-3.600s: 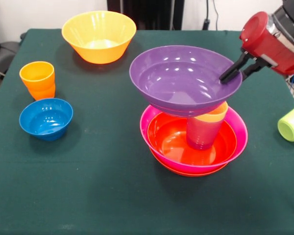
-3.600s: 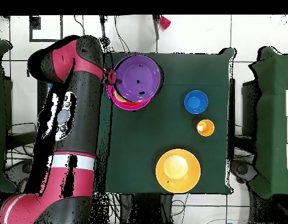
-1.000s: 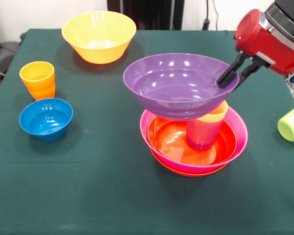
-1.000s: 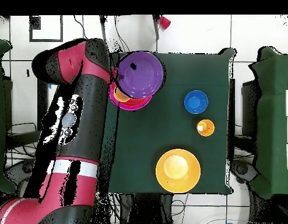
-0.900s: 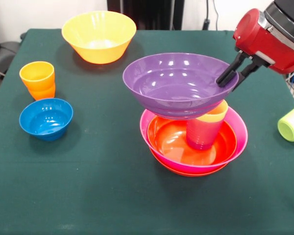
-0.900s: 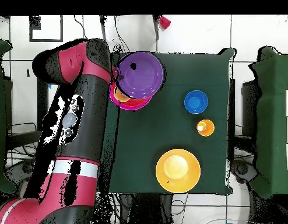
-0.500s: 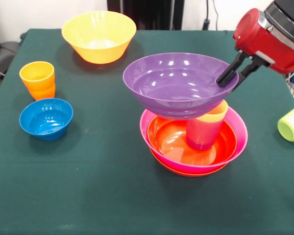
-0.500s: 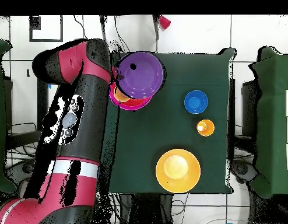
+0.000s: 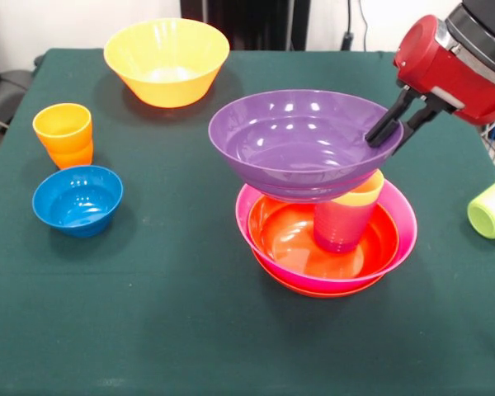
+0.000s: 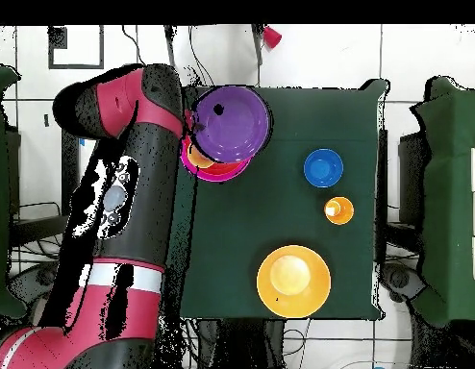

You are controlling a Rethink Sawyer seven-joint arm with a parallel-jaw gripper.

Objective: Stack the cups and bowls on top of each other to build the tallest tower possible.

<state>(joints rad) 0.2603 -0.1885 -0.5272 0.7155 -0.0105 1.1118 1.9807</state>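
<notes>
A wide purple bowl (image 9: 301, 140) hangs tilted over the tower, offset toward the left of the front view. My gripper (image 9: 390, 132) is shut on its right rim, one finger inside and one outside. Below, a red-orange bowl (image 9: 289, 235) sits nested in a pink bowl (image 9: 404, 219). In it stands a pink cup (image 9: 340, 227) with a yellow cup (image 9: 365, 192) inside; the purple bowl's underside is at the yellow cup's rim. From overhead the purple bowl (image 10: 234, 122) covers most of the pile, and the gripper (image 10: 195, 123) is at its left rim.
A large yellow-orange bowl (image 9: 167, 62) stands at the back left. An orange cup (image 9: 63, 134) and a small blue bowl (image 9: 77, 200) sit near the left edge. A lime green cup (image 9: 493, 206) lies at the right edge. The arm (image 10: 126, 211) runs along the table's left side in the overhead view.
Since 3.6 s ago the purple bowl has shifted left in the front view, with the gripper still holding its rim. Over the last second it has barely moved.
</notes>
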